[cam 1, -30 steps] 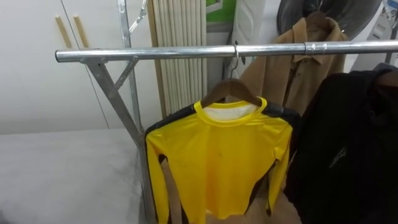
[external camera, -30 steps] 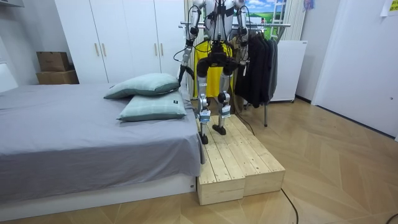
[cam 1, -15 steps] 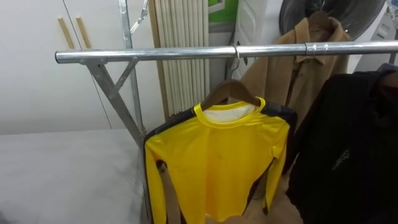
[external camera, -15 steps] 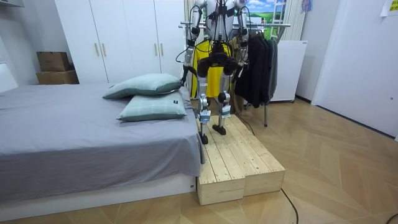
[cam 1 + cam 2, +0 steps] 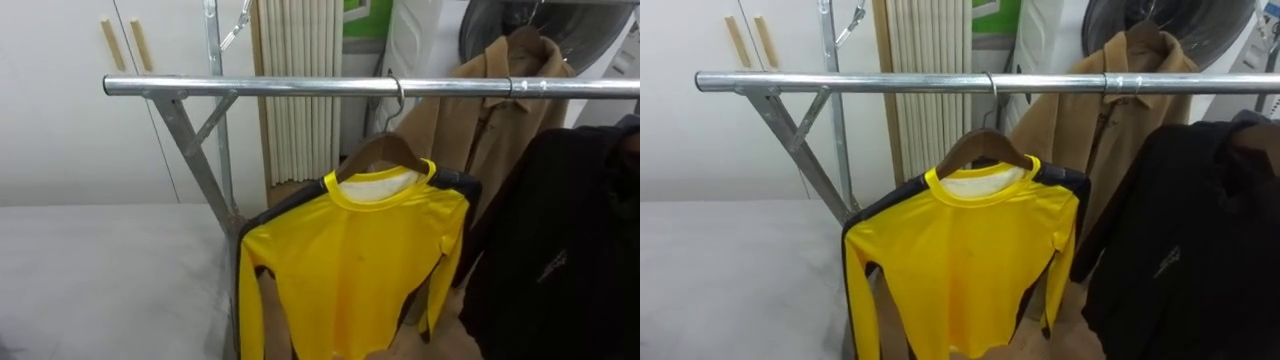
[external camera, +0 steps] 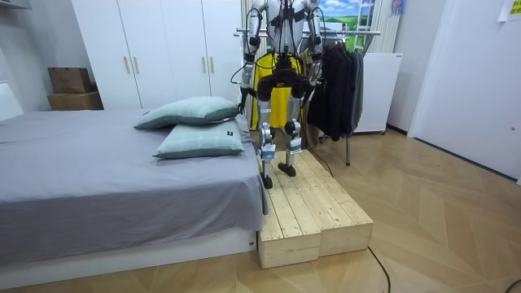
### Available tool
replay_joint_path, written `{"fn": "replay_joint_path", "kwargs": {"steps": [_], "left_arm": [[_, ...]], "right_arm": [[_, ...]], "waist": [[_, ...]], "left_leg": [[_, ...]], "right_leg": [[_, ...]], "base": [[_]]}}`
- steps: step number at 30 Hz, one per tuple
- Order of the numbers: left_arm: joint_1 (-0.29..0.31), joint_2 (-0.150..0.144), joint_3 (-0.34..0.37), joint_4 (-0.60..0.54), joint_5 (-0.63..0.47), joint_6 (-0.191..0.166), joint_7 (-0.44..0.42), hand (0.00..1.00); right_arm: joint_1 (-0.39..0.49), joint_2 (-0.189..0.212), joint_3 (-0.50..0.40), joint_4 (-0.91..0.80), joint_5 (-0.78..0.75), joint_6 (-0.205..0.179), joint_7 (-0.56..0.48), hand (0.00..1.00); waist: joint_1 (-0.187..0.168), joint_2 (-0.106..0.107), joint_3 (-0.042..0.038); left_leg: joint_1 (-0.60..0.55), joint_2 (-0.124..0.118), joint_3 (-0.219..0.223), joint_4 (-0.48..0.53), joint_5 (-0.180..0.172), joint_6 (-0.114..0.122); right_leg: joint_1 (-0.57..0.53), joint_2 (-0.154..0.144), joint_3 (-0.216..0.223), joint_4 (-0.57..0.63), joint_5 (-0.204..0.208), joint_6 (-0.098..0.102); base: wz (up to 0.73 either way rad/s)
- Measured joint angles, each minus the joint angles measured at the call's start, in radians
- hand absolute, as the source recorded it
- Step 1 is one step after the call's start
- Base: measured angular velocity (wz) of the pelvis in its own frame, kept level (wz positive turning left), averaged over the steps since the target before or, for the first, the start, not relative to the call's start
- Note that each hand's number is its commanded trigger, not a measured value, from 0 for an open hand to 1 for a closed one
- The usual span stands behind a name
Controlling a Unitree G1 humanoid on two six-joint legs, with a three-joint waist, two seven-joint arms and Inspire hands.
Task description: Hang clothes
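Note:
A yellow long-sleeved shirt (image 5: 355,265) with dark shoulder panels hangs on a wooden hanger (image 5: 380,152), whose hook sits over the metal rail (image 5: 300,87) of a clothes rack. The shirt hangs straight and nothing touches it. In the room view I stand on a wooden platform (image 6: 313,203), close to the rack and facing it. My left hand (image 6: 242,91) hangs low at the room view's left side of my body, and my right hand (image 6: 313,81) is low on the other side, both too small to read.
To the right of the shirt, a black garment (image 5: 560,250) hangs on the same rail and a brown coat hangs behind it. A grey bed (image 5: 100,270) with two pillows (image 6: 191,122) lies to my left. White wardrobes (image 6: 155,49) stand behind it.
The eye view has shifted slightly, so the rail and shirt sit a little further right. The shirt stays hanging on the rail. My stance on the platform is the same.

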State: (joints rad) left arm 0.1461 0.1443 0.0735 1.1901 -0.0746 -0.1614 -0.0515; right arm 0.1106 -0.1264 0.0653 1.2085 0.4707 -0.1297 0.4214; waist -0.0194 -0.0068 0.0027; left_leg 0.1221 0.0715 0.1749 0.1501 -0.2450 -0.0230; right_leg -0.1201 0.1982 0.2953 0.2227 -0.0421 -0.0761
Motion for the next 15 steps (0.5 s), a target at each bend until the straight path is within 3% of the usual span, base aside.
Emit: {"fn": "replay_joint_path", "kwargs": {"steps": [15], "left_arm": [[0.006, -0.014, -0.012, -0.001, 0.000, 0.000, 0.043, 0.00]], "right_arm": [[-0.002, 0.000, 0.000, 0.001, -0.003, 0.030, -0.006, 0.00]], "waist": [[0.001, 0.010, 0.0015]], "left_leg": [[0.006, 0.004, 0.000, -0.007, -0.004, 0.000]], "right_leg": [[-0.001, 0.003, 0.004, -0.001, -0.003, -0.002]], "base": [[-0.01]]}}
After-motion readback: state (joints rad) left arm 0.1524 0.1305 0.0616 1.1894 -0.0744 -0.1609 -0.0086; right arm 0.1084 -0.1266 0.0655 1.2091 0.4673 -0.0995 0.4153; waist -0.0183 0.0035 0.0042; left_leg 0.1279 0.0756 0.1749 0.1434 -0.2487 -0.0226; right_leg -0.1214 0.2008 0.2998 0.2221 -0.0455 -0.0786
